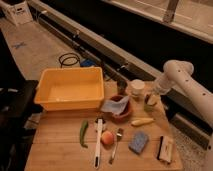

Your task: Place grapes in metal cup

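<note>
White-armed end effector (152,96) is hovering over the pale green cup (148,106), probably seeking grapes; its grip cannot be told.

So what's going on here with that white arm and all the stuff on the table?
A white robot arm reaches in from the right. Its end effector is low at the pale green cup, beside the white cup at the back right of the wooden table. It is after the grapes, but I cannot make them out beneath it, so I cannot say it has them. They are meant for the metal cup, standing just left of the white cup.
</note>
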